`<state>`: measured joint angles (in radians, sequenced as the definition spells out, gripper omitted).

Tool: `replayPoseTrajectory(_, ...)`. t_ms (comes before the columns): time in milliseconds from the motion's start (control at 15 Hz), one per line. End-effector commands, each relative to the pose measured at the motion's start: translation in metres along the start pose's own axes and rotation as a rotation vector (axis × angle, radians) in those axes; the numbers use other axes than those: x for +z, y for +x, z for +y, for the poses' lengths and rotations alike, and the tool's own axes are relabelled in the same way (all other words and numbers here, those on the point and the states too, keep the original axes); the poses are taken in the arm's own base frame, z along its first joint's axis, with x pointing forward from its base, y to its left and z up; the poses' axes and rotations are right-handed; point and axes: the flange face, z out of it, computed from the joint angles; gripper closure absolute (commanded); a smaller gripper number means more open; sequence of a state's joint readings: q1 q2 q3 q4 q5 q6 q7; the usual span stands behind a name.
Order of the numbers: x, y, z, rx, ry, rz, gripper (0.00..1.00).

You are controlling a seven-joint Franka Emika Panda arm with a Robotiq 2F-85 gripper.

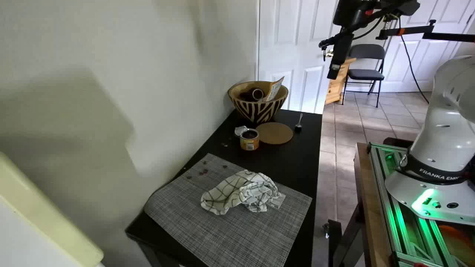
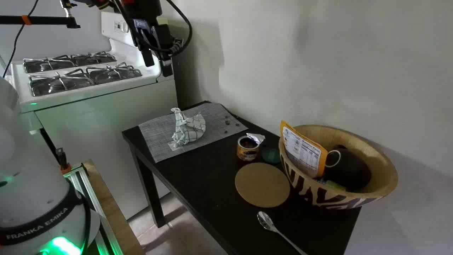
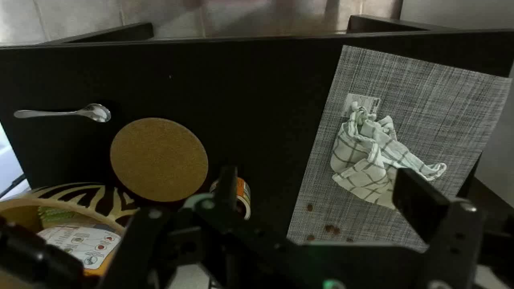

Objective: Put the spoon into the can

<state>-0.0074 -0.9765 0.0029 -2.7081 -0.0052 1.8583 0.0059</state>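
Tool (image 3: 317, 178): jaws wide apart, nothing held.
Spoon (image 3: 76, 112): on the table (image 3: 261, 96), ten o'clock of the round mat (image 3: 159, 159) in the wrist view, seen whole.
Can (image 2: 247, 153): open top shows in both exterior views; wrist view gives it to us part hidden behind the tool.
Chair (image 1: 365, 74): we get it only in an exterior view, at two o'clock.

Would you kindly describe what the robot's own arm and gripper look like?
The arm, where its lower body shows, is smooth, rounded and white, with a black band marked FRANKA EMIKA and a green light glowing at its base. The gripper is mostly black, with two blunt, block-like fingers; a black cable loops beside it in an exterior view.
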Motion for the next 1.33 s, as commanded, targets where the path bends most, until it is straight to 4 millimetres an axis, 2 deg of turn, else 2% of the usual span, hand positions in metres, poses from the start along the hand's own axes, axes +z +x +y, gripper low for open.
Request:
replayPoseTrajectory(0, -0.001, 0.000, 0.000, 0.000, 0.000, -0.001, 0.00)
replayPoseTrajectory(67, -0.001, 0.000, 0.000, 0.000, 0.000, -0.001, 0.00)
replayPoseTrajectory(267, 0.008, 0.014, 0.007, 0.206, -0.025, 0.033, 0.00)
replayPoseTrajectory(400, 0.021, 0.024, 0.029, 0.310, -0.044, 0.055, 0.00)
replayPoseTrajectory(667, 0.063, 0.033, 0.099, 0.512, -0.098, 0.102, 0.00)
replayPoseTrajectory(733, 0.068, 0.039, 0.122, 0.563, -0.118, 0.109, 0.00)
replayPoseTrajectory(800, 0.081, 0.038, 0.141, 0.613, -0.136, 0.116, 0.00)
replayPoseTrajectory(1067, 0.138, 0.023, 0.220, 0.820, -0.194, 0.112, 0.00)
replayPoseTrajectory(1267, 0.189, 0.004, 0.259, 0.967, -0.237, 0.069, 0.00)
